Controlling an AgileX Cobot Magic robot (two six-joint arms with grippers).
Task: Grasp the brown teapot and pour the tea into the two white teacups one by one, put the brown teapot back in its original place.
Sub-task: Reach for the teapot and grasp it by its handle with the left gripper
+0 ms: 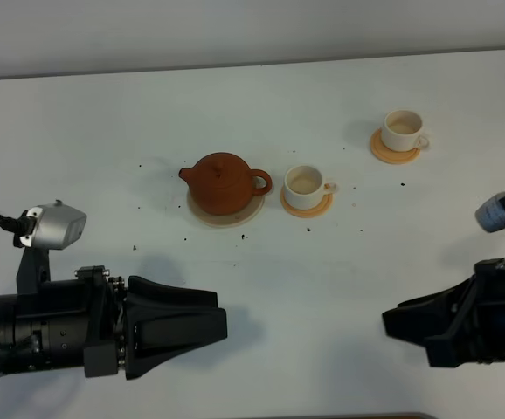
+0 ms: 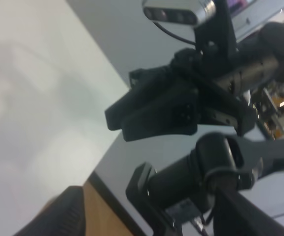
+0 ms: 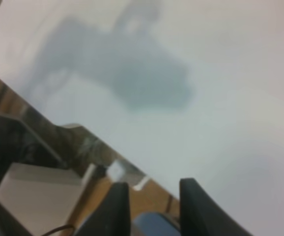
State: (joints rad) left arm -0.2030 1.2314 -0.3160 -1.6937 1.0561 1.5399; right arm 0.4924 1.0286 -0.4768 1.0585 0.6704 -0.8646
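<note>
My left hand point(image 1: 223, 324) is released, right hand point(image 3: 154, 185) released too, both empty. Brown teapot point(image 1: 224, 182) sits on its beige coaster point(image 1: 235, 219) mid-bench point(image 1: 104, 113), well apart from me.

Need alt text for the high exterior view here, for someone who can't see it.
A brown teapot sits on a pale coaster at centre, handle toward a white cup on an orange coaster; a second cup on a second coaster stands farther back right. The left gripper and right gripper hover empty at the bottom corners.

Brown teapot point(image 1: 224, 182) upright on beige coaster point(image 1: 228, 217)
</note>
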